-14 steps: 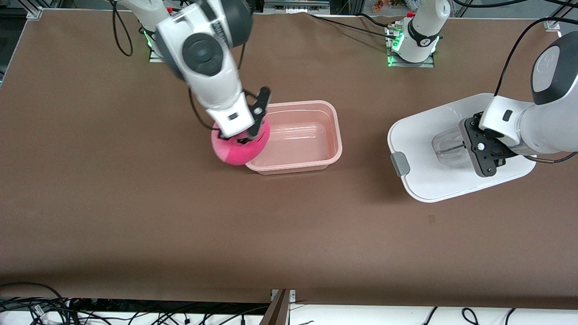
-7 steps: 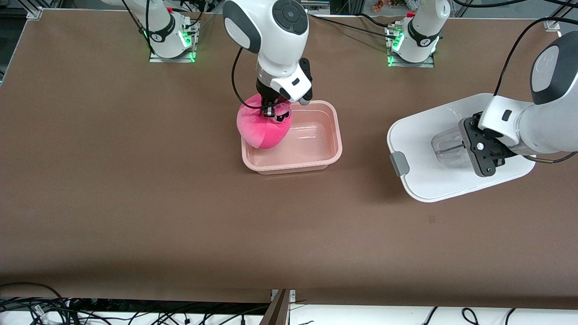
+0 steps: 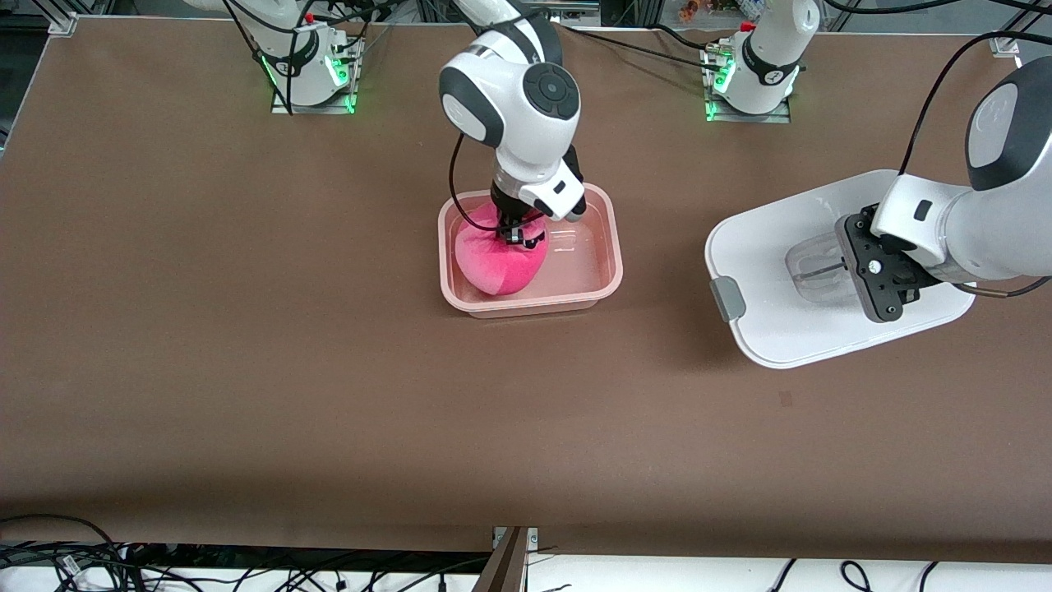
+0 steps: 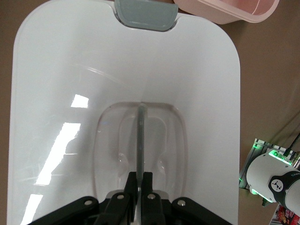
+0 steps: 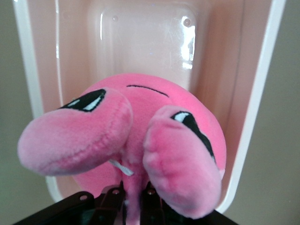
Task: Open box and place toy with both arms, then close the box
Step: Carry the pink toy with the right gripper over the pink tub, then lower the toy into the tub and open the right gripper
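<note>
The pale pink box [image 3: 610, 271] stands open mid-table. The hot-pink toy [image 3: 497, 261] hangs inside its end toward the right arm, held from above by my right gripper [image 3: 516, 232], which is shut on a fold of plush. In the right wrist view the toy [image 5: 136, 140] shows bulging eyes, with the box [image 5: 262, 103] around it. The white lid [image 3: 764, 247] is held up in the air toward the left arm's end. My left gripper [image 3: 855, 275] is shut on its clear centre handle [image 4: 139, 136]. A grey clip [image 3: 728, 298] shows on the lid's edge.
The brown table [image 3: 246, 370] stretches wide around the box. The arm bases [image 3: 312, 74] stand with green lights at the table's edge farthest from the front camera. Cables [image 3: 66, 559] lie past the nearest edge.
My right gripper carried the toy from beside the box's outer end over the rim and lowered it into the box. The left arm and lid have not moved.
</note>
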Available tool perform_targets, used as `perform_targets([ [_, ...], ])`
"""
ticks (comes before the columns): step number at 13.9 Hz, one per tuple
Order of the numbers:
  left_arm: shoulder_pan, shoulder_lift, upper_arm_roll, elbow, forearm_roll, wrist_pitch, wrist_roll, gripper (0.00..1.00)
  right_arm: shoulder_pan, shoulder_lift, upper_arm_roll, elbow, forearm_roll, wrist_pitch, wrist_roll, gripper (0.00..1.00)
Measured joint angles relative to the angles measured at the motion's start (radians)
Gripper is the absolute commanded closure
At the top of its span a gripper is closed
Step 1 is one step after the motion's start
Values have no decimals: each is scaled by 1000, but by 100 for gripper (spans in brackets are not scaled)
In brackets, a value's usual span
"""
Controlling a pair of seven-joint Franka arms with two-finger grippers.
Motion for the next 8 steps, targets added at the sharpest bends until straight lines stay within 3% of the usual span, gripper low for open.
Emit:
perform_targets([
  [2, 0, 0, 0, 0, 0, 0, 0, 100, 3, 33, -1, 0, -18, 16, 0, 100],
  [3, 0, 0, 0, 0, 0, 0, 0, 100, 3, 52, -2, 0, -21, 27, 0, 1],
  [8, -1, 0, 0, 0, 0, 0, 0, 100, 3, 126, -10, 0, -30, 116, 17, 0],
])
